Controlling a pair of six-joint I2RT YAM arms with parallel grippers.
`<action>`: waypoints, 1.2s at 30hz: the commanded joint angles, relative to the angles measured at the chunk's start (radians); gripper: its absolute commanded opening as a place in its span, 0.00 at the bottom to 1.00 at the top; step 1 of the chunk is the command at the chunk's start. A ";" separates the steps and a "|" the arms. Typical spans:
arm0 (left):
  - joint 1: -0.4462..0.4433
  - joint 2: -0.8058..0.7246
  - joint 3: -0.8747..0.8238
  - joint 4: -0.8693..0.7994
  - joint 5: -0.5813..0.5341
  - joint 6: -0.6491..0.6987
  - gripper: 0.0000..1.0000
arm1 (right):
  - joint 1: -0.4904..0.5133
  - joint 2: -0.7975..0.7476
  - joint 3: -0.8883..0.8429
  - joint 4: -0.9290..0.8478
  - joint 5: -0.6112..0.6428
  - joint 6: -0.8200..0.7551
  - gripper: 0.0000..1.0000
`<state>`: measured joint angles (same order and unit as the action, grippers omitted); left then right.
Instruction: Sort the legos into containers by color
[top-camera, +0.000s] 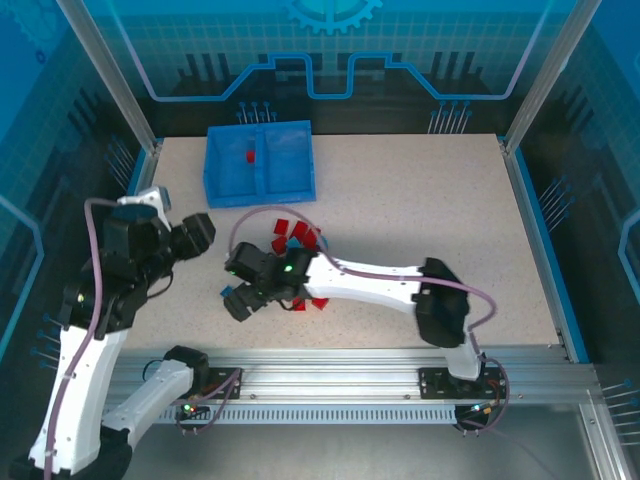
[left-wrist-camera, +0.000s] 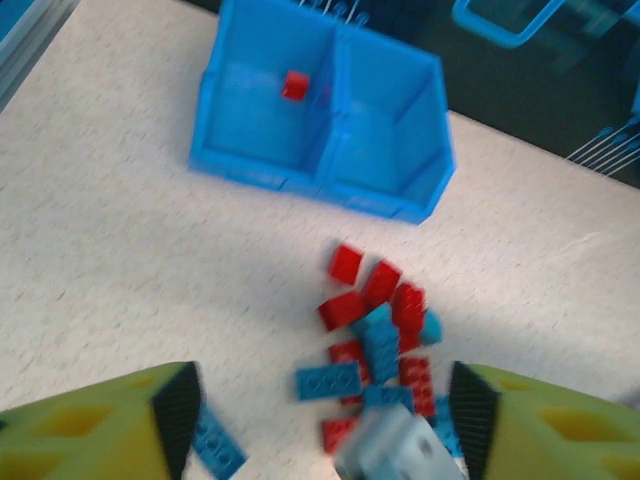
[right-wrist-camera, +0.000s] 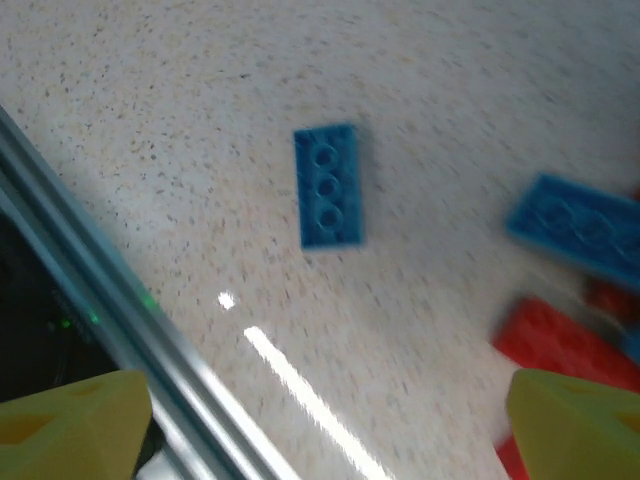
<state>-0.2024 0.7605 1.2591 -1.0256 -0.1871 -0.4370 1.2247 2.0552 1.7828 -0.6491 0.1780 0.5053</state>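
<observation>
At the left of the table I have the left gripper hanging over bare surface with nothing in it. In its wrist view the jaws are spread wide, the yellow fingers at the two bottom corners.

Up and to the right sits the blue bin, at the far side of the table. Its left compartment holds one red brick, close to the middle wall. The right compartment has no brick that I can see.

The loose legos are below the bin, red and blue jumbled together on the table, touching and overlapping. One blue brick lies off to the pile's left, apart from it.

The right gripper is at the near-left edge of that pile, its arm reaching across from the right. It is released, fingers far apart and holding nothing. Ahead of them a blue brick lies flat and alone. More blue and red bricks are at the right, and the metal rail at the left.
</observation>
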 joint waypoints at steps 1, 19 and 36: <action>-0.003 -0.056 -0.043 -0.076 0.002 0.019 0.87 | 0.011 0.130 0.124 0.001 0.031 -0.060 0.84; -0.003 -0.044 -0.132 -0.004 0.011 0.063 0.99 | 0.001 0.430 0.405 -0.155 0.005 -0.116 0.26; -0.003 -0.064 -0.308 0.235 0.149 0.234 0.99 | -0.265 0.013 0.197 0.028 0.209 -0.232 0.26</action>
<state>-0.2020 0.6765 1.0050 -0.7559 -0.1078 -0.2775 1.0218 2.0682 1.9278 -0.6922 0.3225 0.3122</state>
